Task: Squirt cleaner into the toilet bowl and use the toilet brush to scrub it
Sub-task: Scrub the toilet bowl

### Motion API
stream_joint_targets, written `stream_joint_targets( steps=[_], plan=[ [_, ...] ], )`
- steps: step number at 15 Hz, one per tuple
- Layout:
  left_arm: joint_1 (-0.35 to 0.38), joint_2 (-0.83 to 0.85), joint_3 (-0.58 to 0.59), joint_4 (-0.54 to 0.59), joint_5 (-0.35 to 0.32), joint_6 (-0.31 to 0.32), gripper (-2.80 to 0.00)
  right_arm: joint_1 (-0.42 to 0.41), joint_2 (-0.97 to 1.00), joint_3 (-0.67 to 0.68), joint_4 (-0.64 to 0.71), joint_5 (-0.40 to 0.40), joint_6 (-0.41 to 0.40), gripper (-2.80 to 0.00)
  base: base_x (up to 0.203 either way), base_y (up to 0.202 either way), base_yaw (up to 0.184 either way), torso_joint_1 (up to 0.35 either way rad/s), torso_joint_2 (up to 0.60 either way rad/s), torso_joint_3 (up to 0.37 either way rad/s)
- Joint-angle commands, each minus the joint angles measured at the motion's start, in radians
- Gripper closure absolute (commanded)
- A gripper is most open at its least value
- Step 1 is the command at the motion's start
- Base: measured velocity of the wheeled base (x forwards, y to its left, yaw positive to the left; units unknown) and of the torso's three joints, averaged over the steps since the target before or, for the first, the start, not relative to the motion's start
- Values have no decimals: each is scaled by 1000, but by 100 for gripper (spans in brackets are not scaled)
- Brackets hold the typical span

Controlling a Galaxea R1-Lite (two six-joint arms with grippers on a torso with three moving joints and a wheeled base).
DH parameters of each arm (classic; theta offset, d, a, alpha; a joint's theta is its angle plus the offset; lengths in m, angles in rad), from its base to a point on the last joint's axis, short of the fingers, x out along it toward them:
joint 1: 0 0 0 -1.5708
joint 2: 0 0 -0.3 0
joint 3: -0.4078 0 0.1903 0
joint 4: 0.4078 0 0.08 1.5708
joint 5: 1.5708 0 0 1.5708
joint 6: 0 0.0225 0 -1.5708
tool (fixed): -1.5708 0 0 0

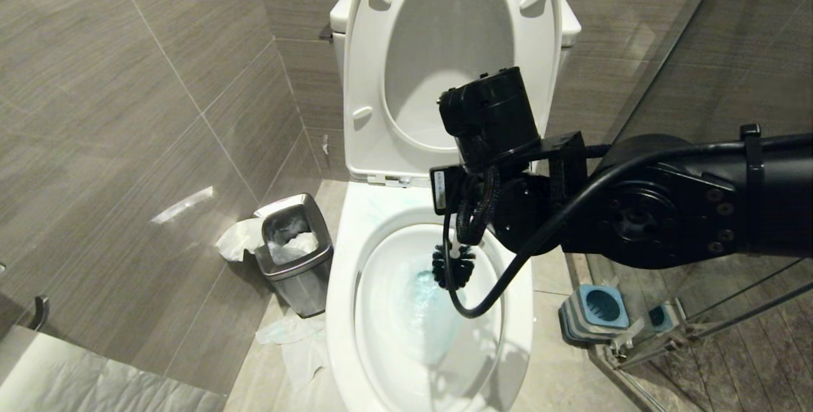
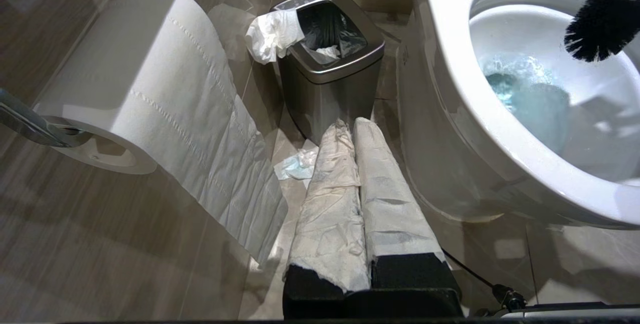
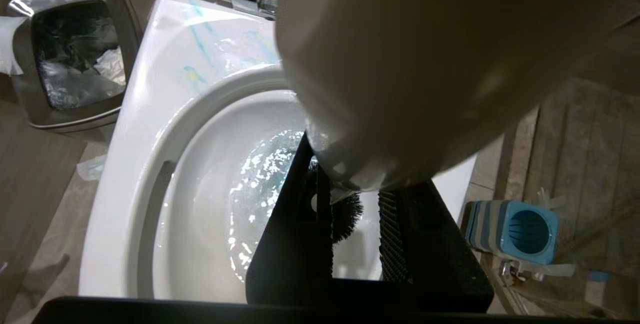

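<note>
Black right arm fills the right side of the head view, wrist over the toilet bowl (image 1: 343, 310). Right gripper (image 3: 355, 214) points down into the bowl, jaws clenched on the toilet brush (image 1: 453, 265) by its white handle, which looms large and blurred in the right wrist view. Black bristle head hangs inside the bowl near the back rim, above the water. Cleaner (image 1: 424, 288) shows as turquoise tint in the water and as thin streaks on the rim by the hinge (image 3: 200, 44). Seat and lid (image 1: 381, 69) stand raised. Left gripper (image 2: 352, 199), paper-wrapped, jaws pressed together, empty, low beside the bowl, pointing at the steel bin (image 2: 325, 64). Toilet roll (image 2: 125, 74) close by. Grey-and-blue holder (image 1: 594, 312) on the floor right of the toilet.
</note>
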State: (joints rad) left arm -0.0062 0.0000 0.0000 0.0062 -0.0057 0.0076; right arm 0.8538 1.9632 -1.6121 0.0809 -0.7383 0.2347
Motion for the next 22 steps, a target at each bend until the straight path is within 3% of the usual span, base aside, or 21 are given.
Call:
stream_joint_targets(
  steps=[1,6,12,22],
  plan=[
    [0,0,2,0,0,0,0,1,11,-1,0,-5,0,0,0,0,0,0,0,0],
    [0,0,2,0,0,-1,0,-6,148,-134,2,-22,-15,0,0,0,0,0,0,0],
    [0,0,2,0,0,0,0,-13,297,-369,2,-42,-108,0,0,0,0,0,0,0],
    [0,0,2,0,0,0,0,74,342,-376,-68,-35,-124,0,0,0,0,0,0,0]
  ],
)
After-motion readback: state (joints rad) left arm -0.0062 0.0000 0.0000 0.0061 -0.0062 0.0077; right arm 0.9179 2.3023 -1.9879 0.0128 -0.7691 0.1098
